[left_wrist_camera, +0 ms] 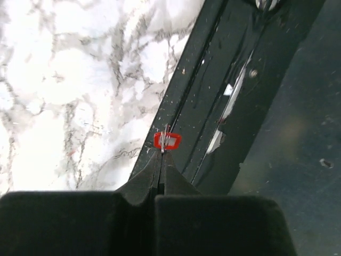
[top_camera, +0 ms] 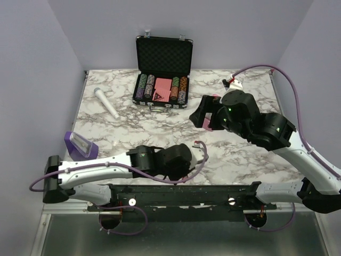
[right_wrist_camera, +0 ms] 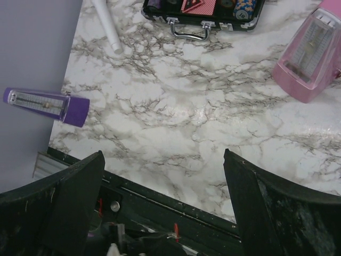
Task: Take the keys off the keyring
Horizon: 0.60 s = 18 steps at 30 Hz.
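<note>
Left gripper (left_wrist_camera: pixel 161 156) pressed together, pinching the red keyring (left_wrist_camera: pixel 168 141) at my fingertips, above the black rail (left_wrist_camera: pixel 213 106). Silver sliver inside the loop, probably the keys (left_wrist_camera: pixel 162 144). Right gripper (right_wrist_camera: pixel 162 154) spread wide, well apart.

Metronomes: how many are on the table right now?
2. The purple metronome is by the table's left edge, near the left arm; the pink metronome is right of centre, largely hidden behind the right arm in the top view. The arms could hide more.
</note>
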### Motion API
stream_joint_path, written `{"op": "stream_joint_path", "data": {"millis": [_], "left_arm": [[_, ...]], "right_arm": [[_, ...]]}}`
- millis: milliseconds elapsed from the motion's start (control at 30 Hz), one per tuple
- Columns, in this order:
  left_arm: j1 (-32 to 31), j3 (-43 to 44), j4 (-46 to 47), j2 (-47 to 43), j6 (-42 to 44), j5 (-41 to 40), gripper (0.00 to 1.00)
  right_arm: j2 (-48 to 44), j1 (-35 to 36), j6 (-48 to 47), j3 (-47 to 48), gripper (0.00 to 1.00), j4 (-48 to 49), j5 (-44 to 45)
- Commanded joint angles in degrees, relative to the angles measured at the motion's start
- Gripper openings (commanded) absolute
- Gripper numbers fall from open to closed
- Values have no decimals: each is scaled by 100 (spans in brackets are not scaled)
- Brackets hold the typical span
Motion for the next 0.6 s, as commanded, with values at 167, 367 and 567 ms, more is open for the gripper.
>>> {"op": "stream_joint_path", "data": {"millis": [167,367,567], "left_arm": [[723,480,-390,-1699,-481,237,0],[1110,674,-390,-2455,-859,553,0],[1287,692,-127,-3123,-1105,799,0]], "right_arm": [[-200,-80,-239,-25,100,989,-1007],[-586,-97,-318,-666,100,2263,-2404],[-876,-88,-379,-1237,95,3256,-3556]]}}
